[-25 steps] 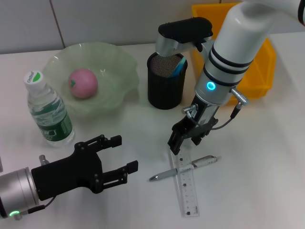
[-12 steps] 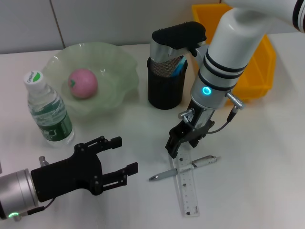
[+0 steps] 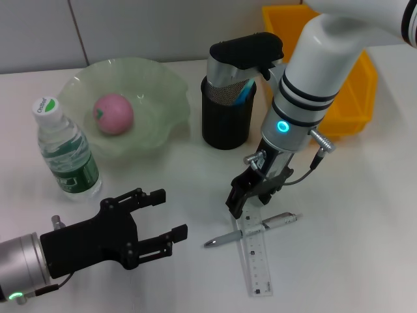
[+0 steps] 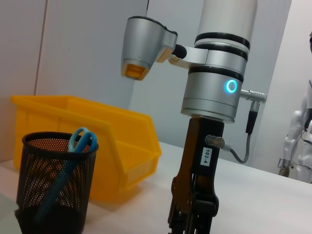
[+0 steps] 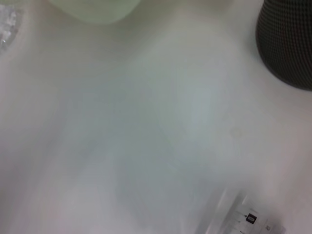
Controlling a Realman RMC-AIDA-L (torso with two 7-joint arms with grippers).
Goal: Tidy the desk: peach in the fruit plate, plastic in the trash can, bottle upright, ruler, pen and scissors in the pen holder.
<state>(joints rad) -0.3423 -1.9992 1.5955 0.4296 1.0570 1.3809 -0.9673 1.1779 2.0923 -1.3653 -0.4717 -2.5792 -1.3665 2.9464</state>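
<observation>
The pink peach (image 3: 114, 113) lies in the green fruit plate (image 3: 159, 88). Near the left edge the bottle (image 3: 65, 150) stands upright. Blue scissors (image 3: 244, 94) (image 4: 78, 142) stick out of the black mesh pen holder (image 3: 225, 124) (image 4: 53, 185). A clear ruler (image 3: 255, 254) (image 5: 243, 219) lies on the desk with a silver pen (image 3: 251, 230) across it. My right gripper (image 3: 247, 197) (image 4: 192, 222) hovers open just above the ruler's far end. Low at the front left, my left gripper (image 3: 171, 212) is open and holds nothing. Plastic is in view.
A yellow bin (image 3: 339, 72) (image 4: 122, 141) stands at the back right, behind the right arm. The pen holder (image 5: 287, 44) is close beside the right wrist. White desk surface lies between the two grippers.
The right arm has shifted a little left and down toward the ruler's far end. The left gripper has barely moved.
</observation>
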